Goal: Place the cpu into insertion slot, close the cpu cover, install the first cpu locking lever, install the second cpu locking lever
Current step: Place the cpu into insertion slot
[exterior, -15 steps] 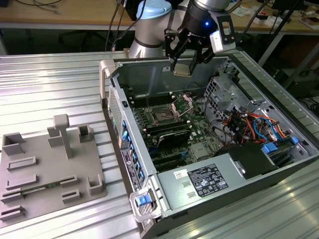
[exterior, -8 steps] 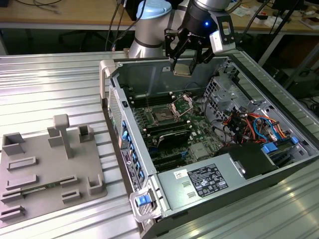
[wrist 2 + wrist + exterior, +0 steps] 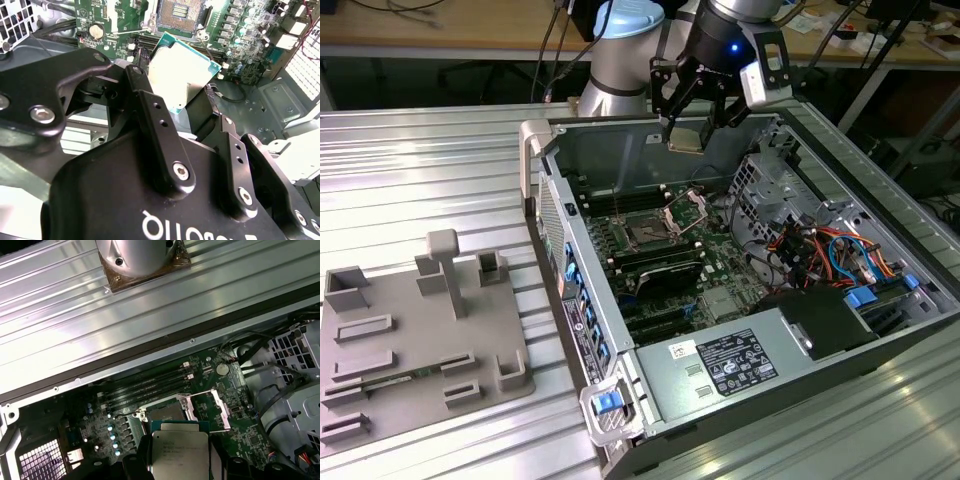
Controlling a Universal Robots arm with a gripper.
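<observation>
1. Step in hand, as I read it: cpu placement. The cpu (image 3: pixel 687 138) hangs in the air over the open case (image 3: pixel 610 160), which lies on the ribbed surface (image 3: pixel 420 170). Not yet seated.
2. Jaws closed on the cpu, pinching it by two opposite edges. In the second wrist view the silvery top face (image 3: pixel 182 75) sits between the two black fingers (image 3: pixel 150 107), with most of the chip sticking out past their tips.
3. The slot (image 3: pixel 645 232) is on the board (image 3: pixel 715 262), below the jaws and somewhat toward the exterior view's left, well apart from the chip. In the first wrist view the held cpu (image 3: pixel 179 455) overlaps the nearer rim of the slot (image 3: pixel 167 412), so line-up looks partial at best.
4. The cover (image 3: pixel 688 208) stands raised beside the slot, on the exterior view's right. The socket is bare and open to receive.
5. Levers: too thin to separate from the cover frame here — probably released, but I cannot confirm.
6. To do this step well:
   - bring the chip square to the slot's rim, corners matched, before any descent
   - keep it level and lower straight down — no sliding across the contacts
   - keep clear of the raised cover
   - let go only once the chip lies flat inside the rim
</observation>
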